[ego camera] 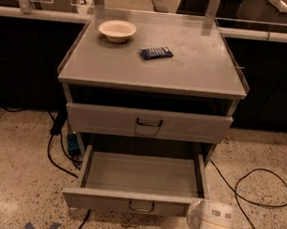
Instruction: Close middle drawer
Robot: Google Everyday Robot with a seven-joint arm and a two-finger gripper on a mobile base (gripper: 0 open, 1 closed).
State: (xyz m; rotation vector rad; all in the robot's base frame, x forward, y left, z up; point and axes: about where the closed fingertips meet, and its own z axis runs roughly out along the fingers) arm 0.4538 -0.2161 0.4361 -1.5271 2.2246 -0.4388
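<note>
Your gripper (206, 217), a smooth white rounded casing, sits at the bottom right, just beside the front right corner of the middle drawer (141, 174). You cannot tell whether its grip is loose or clenched. That drawer, a shallow grey metal box with a low front, stands pulled well out. On the matte cabinet top (187, 70) rest a round cream bowl (117, 30) and a flat dark packet (157, 52).
</note>
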